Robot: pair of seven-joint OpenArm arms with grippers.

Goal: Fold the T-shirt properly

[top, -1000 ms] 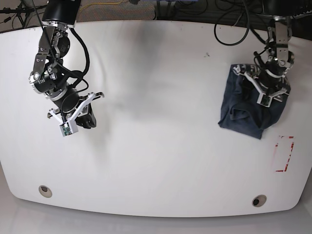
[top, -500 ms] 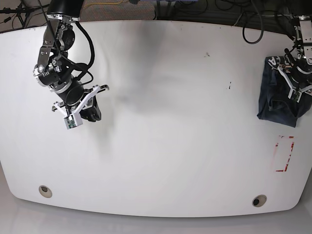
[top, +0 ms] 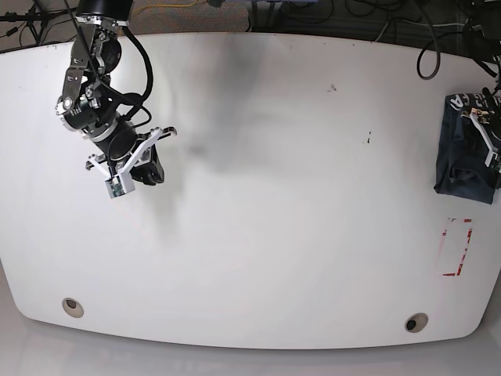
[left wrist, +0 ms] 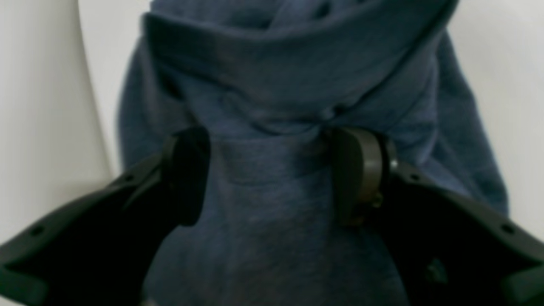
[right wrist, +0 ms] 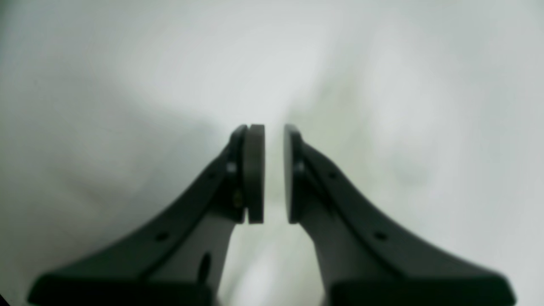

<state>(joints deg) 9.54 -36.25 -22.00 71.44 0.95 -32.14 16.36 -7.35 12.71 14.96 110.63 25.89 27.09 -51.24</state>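
navy cloth, the t-shirt is bunched into a folded bundle at the table's far right edge, long axis running front to back. left gripper spread wide, fingers pressed into the fabric on both sides, partly cut off in the base view. lettering mostly hidden. right gripper nearly closed, holding nothing. since a second ago the bundle has slid rightward.
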